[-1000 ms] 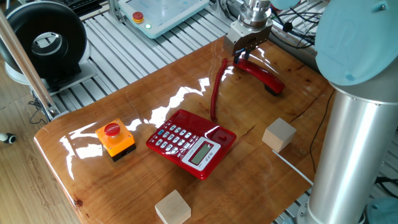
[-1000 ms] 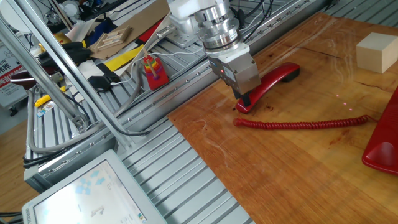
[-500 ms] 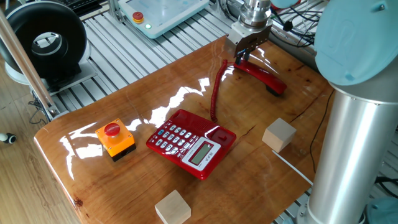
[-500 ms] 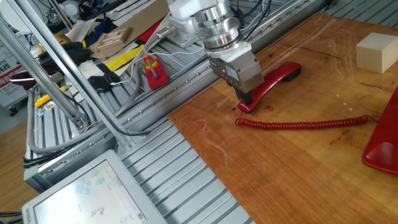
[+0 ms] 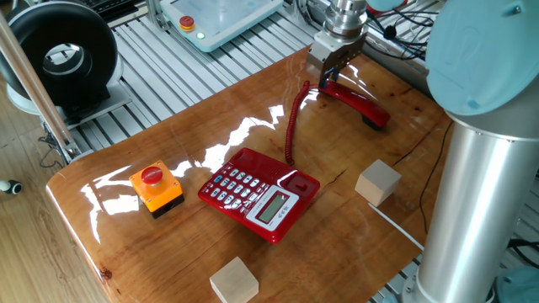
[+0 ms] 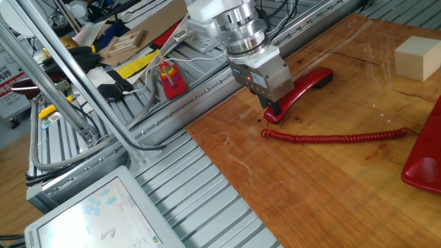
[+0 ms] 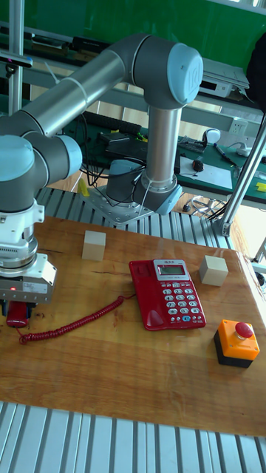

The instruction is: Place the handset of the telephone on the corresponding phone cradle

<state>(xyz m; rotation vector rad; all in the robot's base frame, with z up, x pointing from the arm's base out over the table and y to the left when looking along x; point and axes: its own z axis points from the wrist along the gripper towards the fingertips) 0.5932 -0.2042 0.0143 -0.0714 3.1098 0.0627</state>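
Observation:
The red handset (image 5: pixel 360 102) lies at the far right of the wooden table, away from the telephone (image 5: pixel 258 190). My gripper (image 5: pixel 328 77) is shut on the handset's near end (image 6: pixel 274 114), which looks slightly raised while the far end (image 6: pixel 321 77) stays low. In the tall fixed view the gripper (image 7: pixel 18 308) covers most of the handset. The red coiled cord (image 6: pixel 331 136) runs stretched over the wood from that end to the telephone. The phone cradle (image 5: pixel 290 179), beside the keypad and grey screen, lies bare.
An orange box with a red button (image 5: pixel 156 187) sits left of the telephone. Wooden blocks stand at the right (image 5: pixel 377 181) and at the front edge (image 5: pixel 234 280). The table edge and metal slats (image 6: pixel 227 200) lie just beside the gripper.
The gripper has shifted a little, and the handset has moved slightly with it. The telephone and blocks have stayed in place.

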